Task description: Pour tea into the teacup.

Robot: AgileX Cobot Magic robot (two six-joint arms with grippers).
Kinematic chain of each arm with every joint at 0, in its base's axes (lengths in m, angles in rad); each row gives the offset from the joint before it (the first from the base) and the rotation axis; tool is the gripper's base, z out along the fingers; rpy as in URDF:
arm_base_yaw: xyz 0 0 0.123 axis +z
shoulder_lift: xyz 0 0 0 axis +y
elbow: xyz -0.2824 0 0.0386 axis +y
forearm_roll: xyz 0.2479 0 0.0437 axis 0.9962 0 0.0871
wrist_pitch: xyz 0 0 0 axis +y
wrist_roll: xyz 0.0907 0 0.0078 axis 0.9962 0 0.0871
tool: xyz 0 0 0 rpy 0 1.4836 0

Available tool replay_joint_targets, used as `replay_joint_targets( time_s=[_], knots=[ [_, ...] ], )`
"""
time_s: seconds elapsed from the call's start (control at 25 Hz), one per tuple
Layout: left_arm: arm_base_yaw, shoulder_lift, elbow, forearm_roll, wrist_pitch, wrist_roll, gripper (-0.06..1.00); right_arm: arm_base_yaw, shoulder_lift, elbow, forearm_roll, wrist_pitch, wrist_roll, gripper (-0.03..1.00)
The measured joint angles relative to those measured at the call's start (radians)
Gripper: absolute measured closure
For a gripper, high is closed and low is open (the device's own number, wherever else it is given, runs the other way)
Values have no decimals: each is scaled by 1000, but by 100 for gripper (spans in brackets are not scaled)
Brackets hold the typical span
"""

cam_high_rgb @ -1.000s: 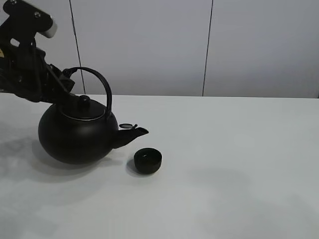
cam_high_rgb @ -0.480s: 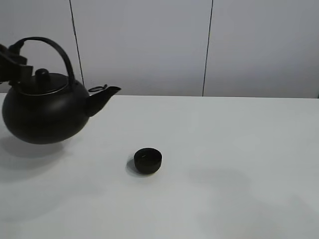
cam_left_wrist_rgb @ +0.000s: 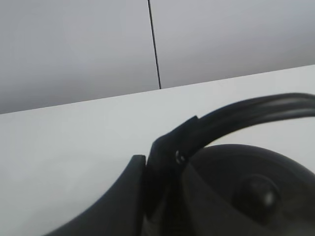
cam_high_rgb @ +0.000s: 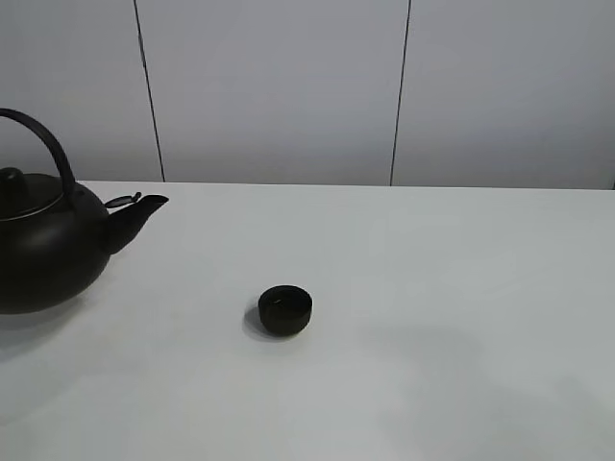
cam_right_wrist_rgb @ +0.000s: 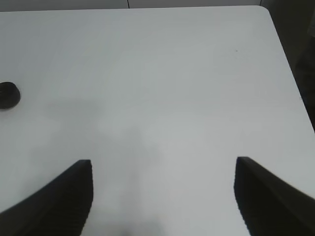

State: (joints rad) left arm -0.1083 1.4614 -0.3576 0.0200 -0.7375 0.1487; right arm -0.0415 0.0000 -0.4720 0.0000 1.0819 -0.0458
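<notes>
White table (cam_high_rgb: 461,288): teacup (cam_high_rgb: 284,309) beyond fingers (cam_right_wrist_rgb: 69,196).

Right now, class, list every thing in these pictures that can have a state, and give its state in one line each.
kettle: upright at the table's left edge, lid on, spout toward the cup, not pouring
cup: upright on the table, apart from the kettle
left pincer: shut on the kettle's handle
right pincer: open, holding nothing, above bare table

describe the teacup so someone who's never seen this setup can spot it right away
On the white table, look left of centre, toward the front. The teacup stands there alone, to the right of the kettle and nearer the front edge. It is small, round, black, low and handleless; the kettle is far bigger, with a spout and arched handle.
</notes>
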Motion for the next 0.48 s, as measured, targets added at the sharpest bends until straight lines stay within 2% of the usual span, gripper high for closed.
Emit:
replay_joint_targets(
  time_s=[0.2,0.48],
  knots=[
    [1,98,0,27,-136,-46,83,0,0,0,0,0,0,42],
    [1,187,0,76,-210,-75,83,0,0,0,0,0,0,42]
  ],
)
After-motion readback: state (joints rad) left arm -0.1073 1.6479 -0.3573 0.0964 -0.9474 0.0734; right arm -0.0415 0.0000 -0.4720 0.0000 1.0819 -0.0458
